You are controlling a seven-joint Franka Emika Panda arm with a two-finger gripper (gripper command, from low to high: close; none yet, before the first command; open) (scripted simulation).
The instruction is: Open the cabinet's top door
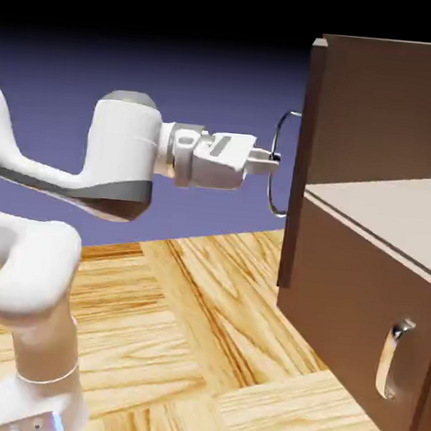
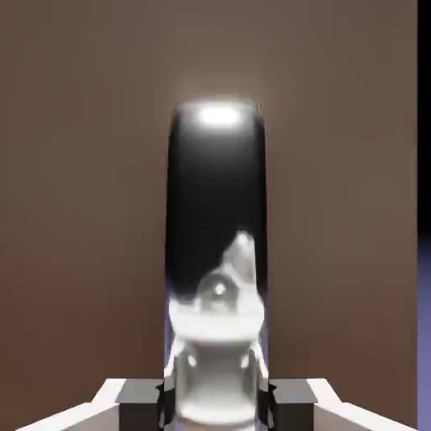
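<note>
The 2 small grey fingers [image 2: 139,396] of the white two-finger gripper [image 1: 272,160] are pinched on the curved silver loop handle [image 1: 281,162] of the top door [image 1: 306,163], the upper dark brown wooden panel; in the hand view the glossy metal bar rises large between the tips, a bright highlight at its rounded top and the flat brown wood filling everything behind it. In the exterior view the handle shows as a thin wire-like arc standing off the door's face, with the gripper held level and meeting it about halfway up its curve. The door itself appears already swung far out from the large dark brown box-shaped cabinet [image 1: 394,115], its narrow edge turned toward the camera and standing proud of the cabinet's side, so I judge the pulling step to be under way rather than the reach or the grasp. The next move calls for drawing the handle further away from the cabinet along the door's arc, letting the wrist turn with the hinge so the smooth metal does not slip from the pads. Below it, the lower brown panel [image 1: 357,324], matte and flat, juts forward with its own stubby silver handle [image 1: 393,357], untouched. Outward again, the white arm [image 1: 66,178] with its rounded, glossy links reaches in from the lower left over the pale, grained wooden parquet table [image 1: 198,347]
</note>
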